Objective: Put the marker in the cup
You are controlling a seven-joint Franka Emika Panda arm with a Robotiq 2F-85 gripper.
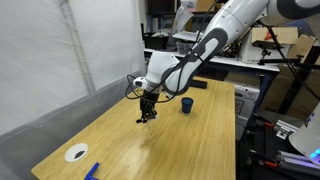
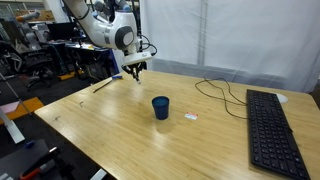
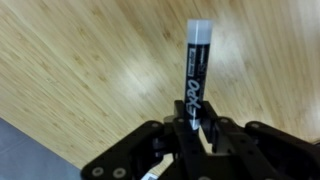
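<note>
**Marker held in the gripper above the table, away from the cup**

The short black marker with a pale grey end [image 3: 196, 75] sits between the two fingers of the black Robotiq gripper [image 3: 197, 128]. In the wrist view the fingers are closed on its lower black part. The marker stands out from them toward the top of the picture, with the pale end farthest from the gripper. White lettering runs along the black body and reads "EXPO".

In both exterior views the gripper [image 1: 147, 113] [image 2: 135, 72] hangs over the table and points down, on the end of the white arm. The marker itself is too small to make out clearly there.

The small dark blue cylindrical cup [image 1: 186, 104] [image 2: 161, 107] stands upright on the table, apart from the gripper and not under it.

The surface is a light wooden table top with a visible grain [image 1: 190, 150] [image 2: 110, 130]. On it lie a long black keyboard [image 2: 272, 130] near one edge, a thin dark cable [image 2: 225, 92] beyond the cup, and a tiny white scrap [image 2: 192, 117] just beside the cup. A round white cable-hole cover [image 1: 76, 153] and a flat bright-blue object [image 1: 92, 171] lie near another corner, well apart from the cup.

A white fabric curtain [image 1: 60, 60] runs along one side of the table. Behind are desks and equipment of a laboratory.
</note>
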